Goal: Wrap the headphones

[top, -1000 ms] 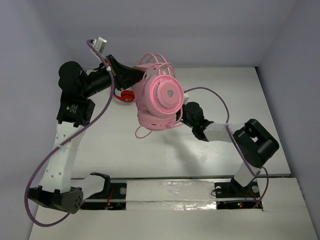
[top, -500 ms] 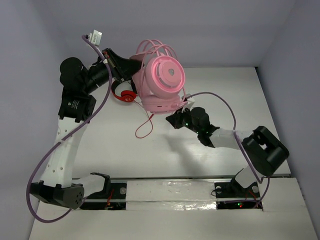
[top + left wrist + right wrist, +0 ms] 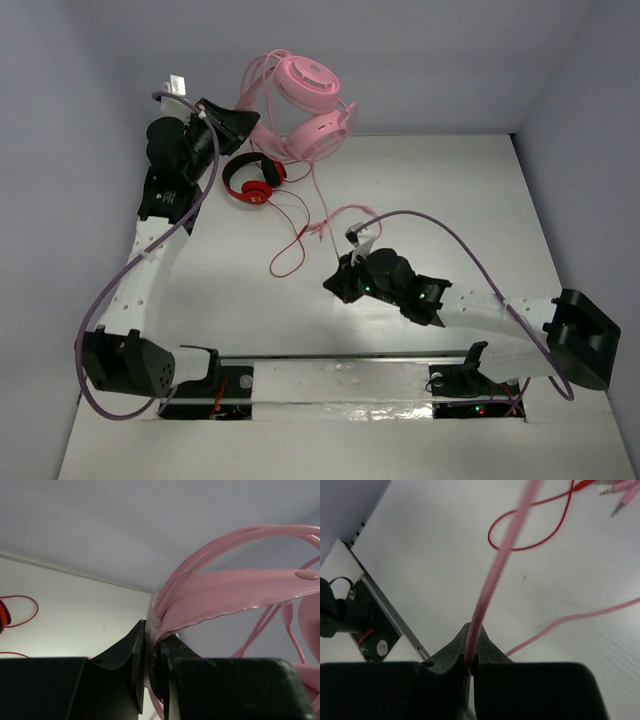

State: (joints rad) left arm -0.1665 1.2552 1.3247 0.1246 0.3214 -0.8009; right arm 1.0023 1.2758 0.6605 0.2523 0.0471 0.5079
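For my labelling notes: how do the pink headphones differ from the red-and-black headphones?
The pink headphones hang from the left gripper; the red-and-black headphones lie on the table. The pink ones are larger. The pink cable is pinched by the right gripper; the red cable lies loose. Both are wired.

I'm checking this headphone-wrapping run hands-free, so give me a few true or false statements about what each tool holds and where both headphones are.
1. The left tool is clamped on the headband of the pink headphones. True.
2. The pink headphones lie flat on the table. False: they hang in the air from the left tool.
3. The right tool is shut on the pink cable. True.
4. The right tool holds the red headphones. False: they lie on the table, and neither tool touches them.
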